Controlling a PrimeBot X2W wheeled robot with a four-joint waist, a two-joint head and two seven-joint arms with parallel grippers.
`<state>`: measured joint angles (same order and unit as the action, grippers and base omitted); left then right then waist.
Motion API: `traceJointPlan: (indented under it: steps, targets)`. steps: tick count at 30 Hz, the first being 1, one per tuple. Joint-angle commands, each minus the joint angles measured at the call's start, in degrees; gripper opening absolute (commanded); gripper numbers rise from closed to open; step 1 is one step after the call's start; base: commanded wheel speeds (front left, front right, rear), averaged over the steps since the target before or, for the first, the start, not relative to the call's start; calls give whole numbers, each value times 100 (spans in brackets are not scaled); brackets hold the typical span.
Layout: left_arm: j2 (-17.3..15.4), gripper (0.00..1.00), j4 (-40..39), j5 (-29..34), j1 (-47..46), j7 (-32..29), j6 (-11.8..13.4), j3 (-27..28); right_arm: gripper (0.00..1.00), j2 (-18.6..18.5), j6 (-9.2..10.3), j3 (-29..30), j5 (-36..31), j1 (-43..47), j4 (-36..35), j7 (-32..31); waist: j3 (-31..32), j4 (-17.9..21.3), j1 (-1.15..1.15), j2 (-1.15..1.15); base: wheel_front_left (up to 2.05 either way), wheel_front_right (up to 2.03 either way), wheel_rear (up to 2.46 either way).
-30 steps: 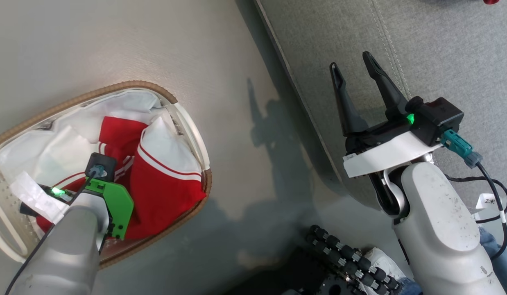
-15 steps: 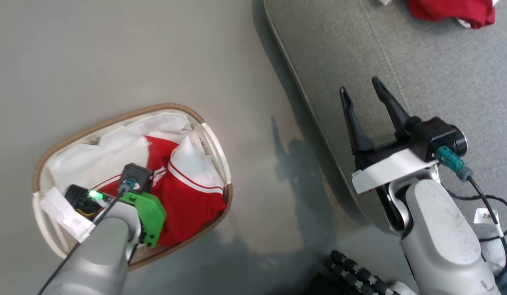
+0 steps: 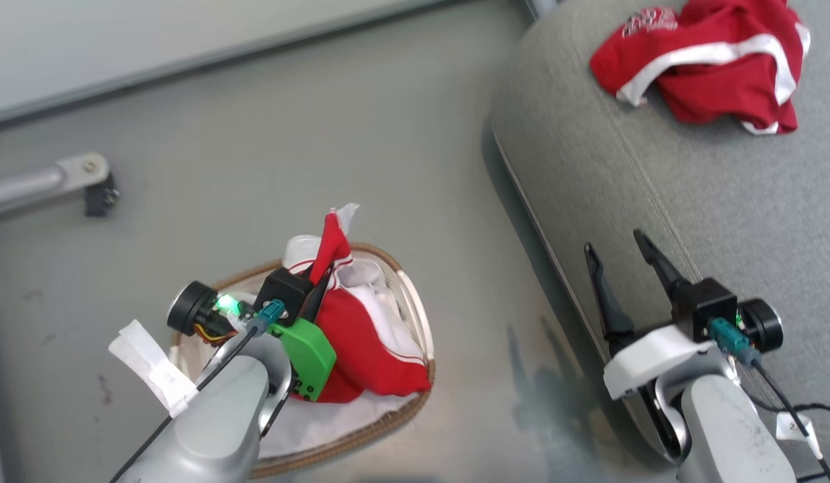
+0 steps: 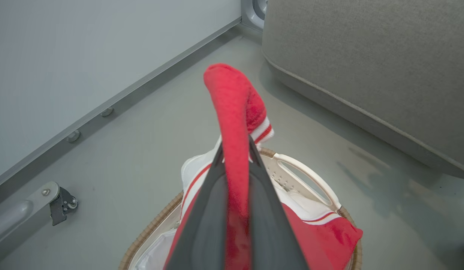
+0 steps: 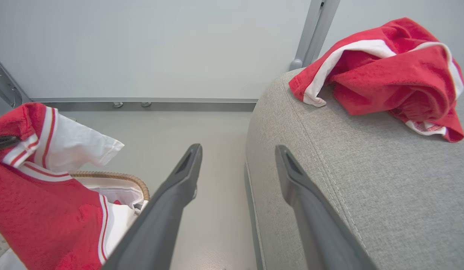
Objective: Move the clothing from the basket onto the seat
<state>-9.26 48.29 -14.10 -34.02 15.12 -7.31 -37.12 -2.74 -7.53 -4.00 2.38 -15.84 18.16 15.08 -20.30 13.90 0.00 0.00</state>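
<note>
My left gripper (image 3: 321,276) is shut on a red garment with white trim (image 3: 351,335), holding a fold of it up above the basket (image 3: 415,315). The cloth's lower part still hangs into the basket over the white liner. In the left wrist view the red fabric (image 4: 232,97) runs up between the closed fingers and folds over their tips. A second red garment with white stripes and a printed logo (image 3: 710,60) lies crumpled on the grey seat (image 3: 690,201). My right gripper (image 3: 616,241) is open and empty over the seat's front edge (image 5: 348,180).
The basket stands on grey floor left of the seat. A metal leg with a caster (image 3: 53,181) lies at the far left, near the wall's baseboard. A metal post (image 5: 314,33) rises behind the seat's corner. A black cable (image 3: 790,416) trails from my right wrist.
The head camera has tilted up, bringing in the seat's garment and the wall. My left gripper, shut on the red garment, has risen from inside the basket, pulling the cloth up. The right gripper stays open.
</note>
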Motion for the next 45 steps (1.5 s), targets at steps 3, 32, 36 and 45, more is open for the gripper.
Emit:
traceJointPlan:
  steps: [3,32,36,45]
  targets:
    - [-78,0,-409,36,142,2,-18,-99,100,-28,8,55,-95,313,76,14,1289,-771,0,0,0,0,0]
    - [-770,0,-1827,-512,-2052,-550,-12,-1026,100,-24,8,-753,3,186,115,14,2241,-926,0,0,0,0,0]
    - [-672,0,-1760,-525,-2336,-611,-12,-1116,100,-24,8,-1050,88,97,140,14,2251,-948,0,0,0,0,0]
    - [-279,0,-1570,-589,-2967,-656,-12,-1406,100,-25,8,-2064,571,30,353,14,2283,-1109,0,0,0,0,0]
